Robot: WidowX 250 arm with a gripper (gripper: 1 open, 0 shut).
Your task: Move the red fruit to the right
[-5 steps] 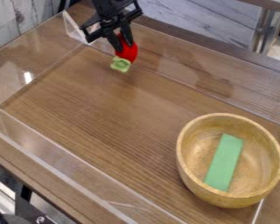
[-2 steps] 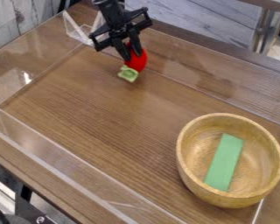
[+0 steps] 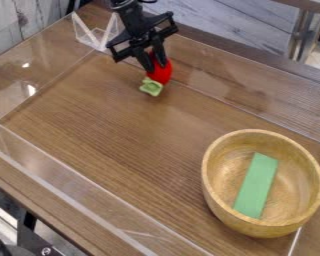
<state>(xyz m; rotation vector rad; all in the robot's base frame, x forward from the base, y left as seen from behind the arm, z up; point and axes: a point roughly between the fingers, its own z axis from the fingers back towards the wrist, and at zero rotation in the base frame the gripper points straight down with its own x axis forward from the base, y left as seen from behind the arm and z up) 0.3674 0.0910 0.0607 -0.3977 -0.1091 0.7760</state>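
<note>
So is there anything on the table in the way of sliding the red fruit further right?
Nothing visible blocks it. The gripper is shut on the red fruit, and the wooden bowl with the green block sits nearer the camera.

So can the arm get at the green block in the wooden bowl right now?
Probably not yet: its fingers are shut on the red fruit, though the green block lies uncovered in the wooden bowl.

1. The desk [image 3: 136, 150] in front of me has a brown wood-grain top.
2. A clear, low transparent wall [image 3: 69, 205] borders the desk along its left and near edges.
3. A round wooden bowl [image 3: 219, 160] stands on the desk at the near right.
4. A flat green rectangular block [image 3: 258, 184] lies inside the bowl, lengthwise and slightly tilted.
</note>
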